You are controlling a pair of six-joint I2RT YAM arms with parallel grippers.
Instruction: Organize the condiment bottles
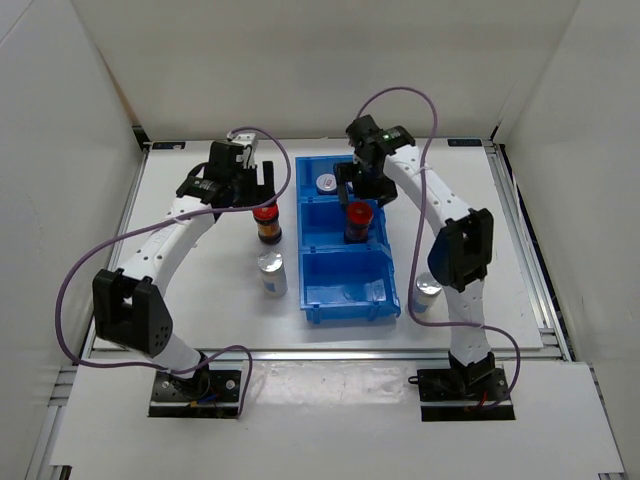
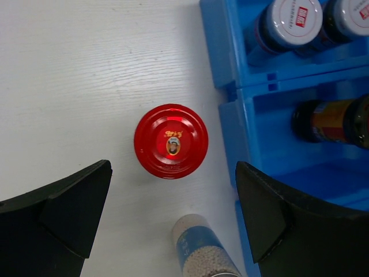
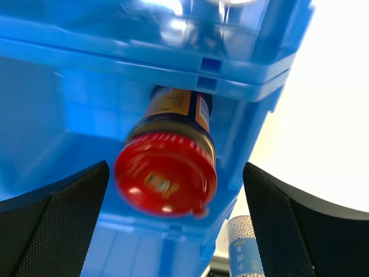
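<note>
A red-capped dark bottle (image 1: 266, 220) stands on the table left of the blue bin (image 1: 385, 290). My left gripper (image 1: 258, 192) hangs open above it; in the left wrist view its cap (image 2: 171, 141) lies just ahead of the gripper (image 2: 173, 173). A silver-topped bottle (image 1: 272, 272) stands nearer the arms, seen also as the bottle (image 2: 199, 248). My right gripper (image 1: 357, 190) is open over the bin's middle compartment, its fingers wide apart on either side of a second red-capped bottle (image 3: 166, 173), touching nothing. Two grey-white-capped bottles (image 2: 294, 20) sit in the far compartment.
Another silver-topped bottle (image 1: 428, 292) stands on the table right of the bin, partly behind my right arm. The bin's near compartment (image 1: 345, 275) holds nothing. White walls enclose the table on the left, right and far sides.
</note>
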